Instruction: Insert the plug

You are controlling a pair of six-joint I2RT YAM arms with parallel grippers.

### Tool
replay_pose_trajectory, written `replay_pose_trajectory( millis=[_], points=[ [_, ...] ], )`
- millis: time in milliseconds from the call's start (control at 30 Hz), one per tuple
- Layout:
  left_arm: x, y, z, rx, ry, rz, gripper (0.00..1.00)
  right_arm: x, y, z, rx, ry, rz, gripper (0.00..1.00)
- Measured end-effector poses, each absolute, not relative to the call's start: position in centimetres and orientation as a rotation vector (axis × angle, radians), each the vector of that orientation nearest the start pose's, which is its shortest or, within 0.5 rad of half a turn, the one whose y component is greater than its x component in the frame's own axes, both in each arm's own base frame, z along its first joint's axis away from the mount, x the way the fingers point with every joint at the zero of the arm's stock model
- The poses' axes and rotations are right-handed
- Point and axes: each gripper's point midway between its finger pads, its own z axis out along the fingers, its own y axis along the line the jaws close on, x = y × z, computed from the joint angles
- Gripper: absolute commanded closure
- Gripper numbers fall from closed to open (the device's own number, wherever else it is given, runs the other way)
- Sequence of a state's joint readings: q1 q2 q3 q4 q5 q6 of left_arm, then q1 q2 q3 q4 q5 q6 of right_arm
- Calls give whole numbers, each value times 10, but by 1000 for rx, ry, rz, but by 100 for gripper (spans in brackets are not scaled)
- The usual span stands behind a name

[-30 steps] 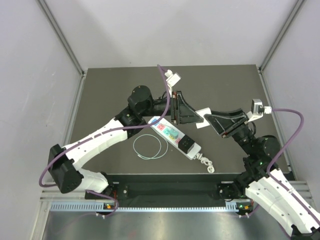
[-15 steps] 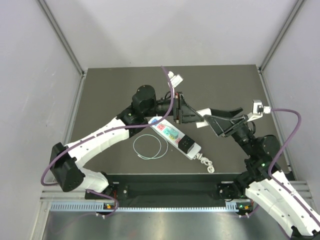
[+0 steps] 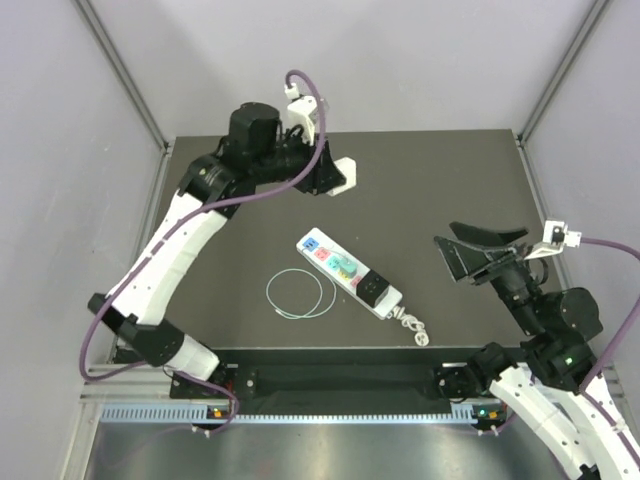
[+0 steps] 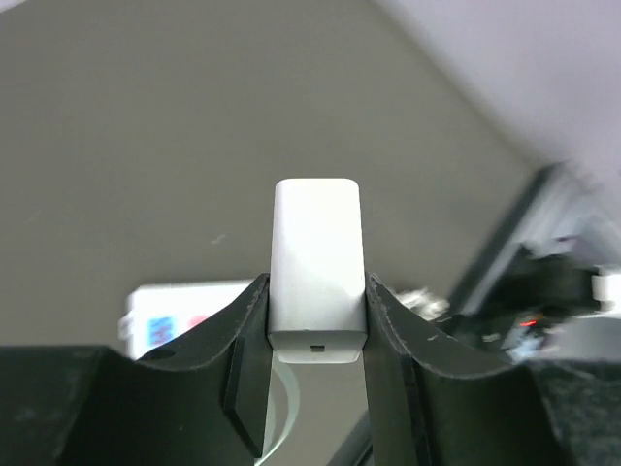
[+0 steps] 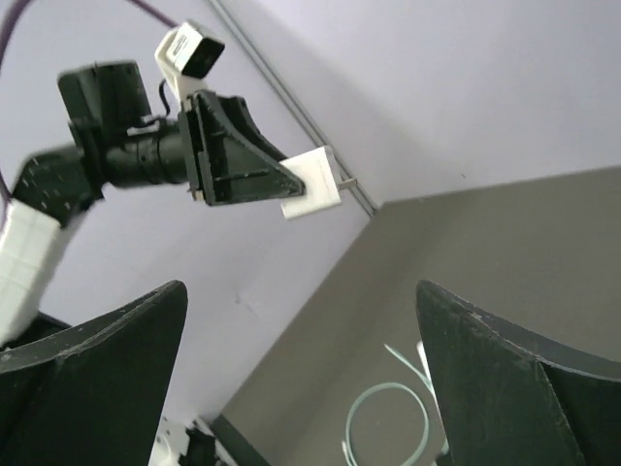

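A white plug (image 3: 343, 177) is clamped in my left gripper (image 3: 328, 174), which is shut on it and held high over the back of the table. In the left wrist view the plug (image 4: 317, 257) sits squeezed between both black fingers (image 4: 243, 335). The white power strip (image 3: 350, 272) with coloured sockets lies at the table's middle, below and to the right of the plug. My right gripper (image 3: 480, 250) is open and holds nothing, to the right of the strip. In the right wrist view its jaws stand wide apart, and the plug (image 5: 312, 183) shows far off, its metal prong sticking out.
A thin pale-green cable loop (image 3: 297, 294) lies left of the strip. A bundled white cord (image 3: 412, 326) lies at the strip's near end. Grey walls with metal posts enclose the dark table (image 3: 440, 180) on three sides.
My right gripper opened, let go of the plug and drew back to the right. My left arm swung toward the back left, carrying the plug away from over the strip.
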State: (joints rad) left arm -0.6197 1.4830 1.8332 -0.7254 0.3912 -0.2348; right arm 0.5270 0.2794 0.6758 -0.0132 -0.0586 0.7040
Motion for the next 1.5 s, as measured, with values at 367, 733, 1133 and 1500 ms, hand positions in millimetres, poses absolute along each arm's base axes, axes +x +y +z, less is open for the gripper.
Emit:
replay_pose_trajectory(
  millis=[367,733,1133,1500],
  points=[
    [347,-253,192,892,2546,-314,100,168,136,346,16,1476,974,0],
    [354,-244,144,988,2683,-192,100,167,144,324,-40,1574,962,0],
    [336,-260,110,1097,2758,-164,100,169,151,318,-61,1607,972,0],
    [335,-259,106,1119,2758,-118,100,170,150,317,-61,1607,970,0]
  ],
)
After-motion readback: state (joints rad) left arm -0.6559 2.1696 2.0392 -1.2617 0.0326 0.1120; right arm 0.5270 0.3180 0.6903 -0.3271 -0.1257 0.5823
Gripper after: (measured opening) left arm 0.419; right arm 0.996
